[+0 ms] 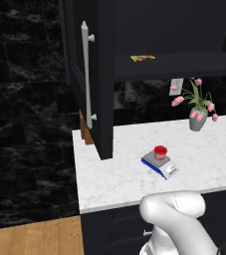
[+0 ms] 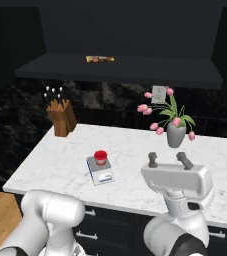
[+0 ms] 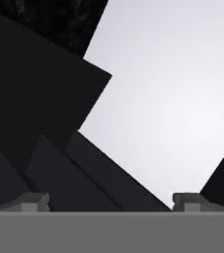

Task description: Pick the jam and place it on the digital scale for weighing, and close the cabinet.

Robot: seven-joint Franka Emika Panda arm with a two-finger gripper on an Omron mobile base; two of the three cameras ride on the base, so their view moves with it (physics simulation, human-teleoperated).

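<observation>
One small red jam jar (image 1: 160, 152) sits on the grey platform of the digital scale (image 1: 165, 168), which lies flat on the white marble counter (image 1: 119, 174) a little in from the front edge. The robot's claw (image 2: 168, 161) is raised above the counter, well to the right of the scale and pointing upward, its two dark fingers (image 2: 152, 160) spread wide apart with nothing between them. From the hand camera the two fingertips (image 3: 34, 201) stand at opposite sides of the view, with dark angled panels and a pale surface beyond them. The black wall cabinet (image 1: 149, 30) above the counter is open: its left door (image 1: 84, 74) swings out toward the room, with a long silver bar handle (image 1: 87, 74) running down it. On the cabinet's shelf lies a flat yellow-brown packet (image 1: 142, 58). A grey vase of pink tulips (image 1: 198, 107) stands at the back of the counter, and a wooden knife block (image 2: 61, 116) stands at the back left.
</observation>
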